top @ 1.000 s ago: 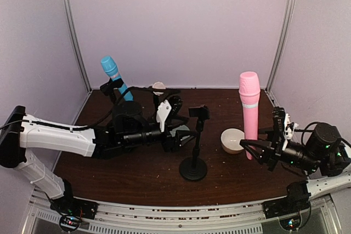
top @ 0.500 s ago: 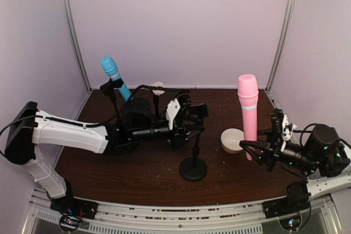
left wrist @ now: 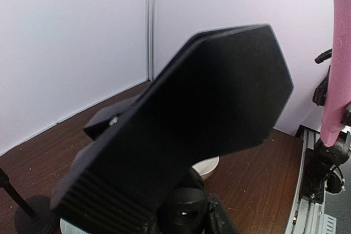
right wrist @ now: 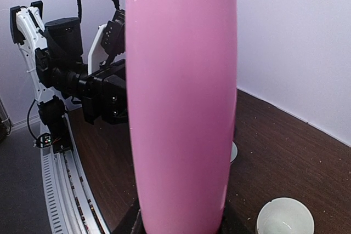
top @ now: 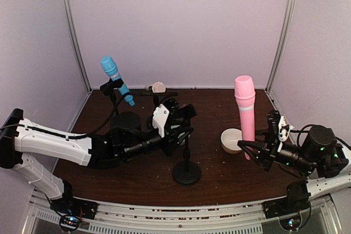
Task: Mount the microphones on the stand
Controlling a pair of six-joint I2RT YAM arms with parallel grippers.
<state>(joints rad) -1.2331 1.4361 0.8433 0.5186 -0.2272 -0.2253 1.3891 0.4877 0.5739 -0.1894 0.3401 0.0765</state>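
**A:** The left gripper point(top: 180, 119) has snapped in from wide onto the stand's clip point(left wrist: 197, 119). It's probably clamped, but the wrist view is all black plastic.

**B:** And the stand point(top: 186, 173) has slid with it, so its base is now further left of the bowl point(top: 226, 145).

**A:** The right gripper point(top: 256, 149) hasn't changed. It's pinched on the pink microphone point(top: 244, 108), upright just right of that bowl.

**B:** So the clip's steadied and pink likely goes in next. The blue microphone point(top: 116, 79) sits on a holder, far back-left of the bowl.

Small white bowl point(top: 231, 140) upright on dark brown table point(top: 230, 171), pale lilac walls point(top: 181, 26), metal corner posts point(top: 74, 31).
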